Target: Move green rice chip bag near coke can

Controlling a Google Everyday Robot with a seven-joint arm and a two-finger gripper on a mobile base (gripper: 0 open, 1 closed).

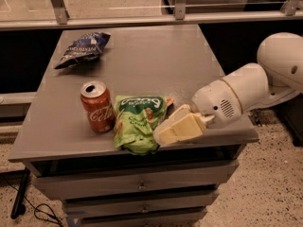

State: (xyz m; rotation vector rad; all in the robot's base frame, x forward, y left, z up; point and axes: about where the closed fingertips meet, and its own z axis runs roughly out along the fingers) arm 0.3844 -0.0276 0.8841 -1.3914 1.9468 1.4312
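The green rice chip bag (137, 122) lies crinkled at the table's front edge. Its left side almost touches the coke can (97, 107), a red can standing upright with a silver top. My gripper (163, 134) comes in from the right, low over the table. Its cream fingers (182, 126) are opening, letting go of the bag's right edge. The white arm (236, 96) stretches off to the right.
A dark blue chip bag (83, 48) lies at the table's far left corner. The grey table (151, 60) has drawers below its front edge (137, 186). A metal rail and glass run behind it. A black cable lies on the floor at the lower left.
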